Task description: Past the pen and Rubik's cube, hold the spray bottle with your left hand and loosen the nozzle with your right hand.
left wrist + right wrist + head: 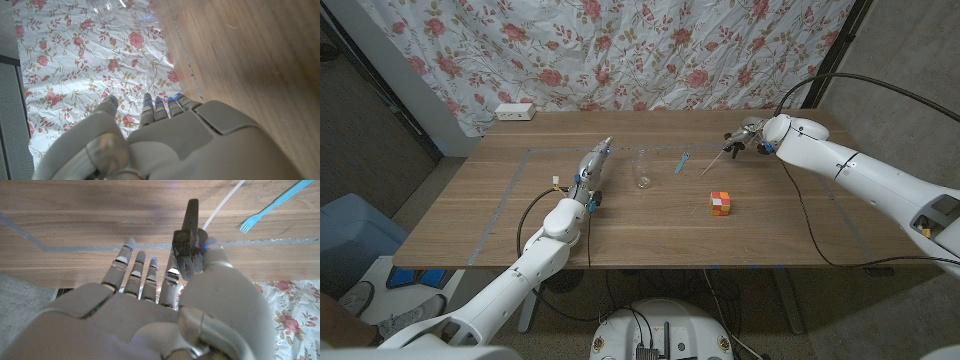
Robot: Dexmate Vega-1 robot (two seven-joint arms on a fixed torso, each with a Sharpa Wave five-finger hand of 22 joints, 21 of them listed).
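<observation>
The right hand point(745, 137) holds the black nozzle point(189, 240) beyond the cube point(720, 202). The left hand point(592, 170) waits open beside the clear bottle point(642, 168).

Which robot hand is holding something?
The right hand, past the Rubik's cube. It pinches the dark spray nozzle with its thin white tube. The left hand stands open beside the clear bottle, holding nothing.

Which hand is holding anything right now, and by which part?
The right hand pinches the black spray nozzle by its head; the left hand holds nothing.
</observation>
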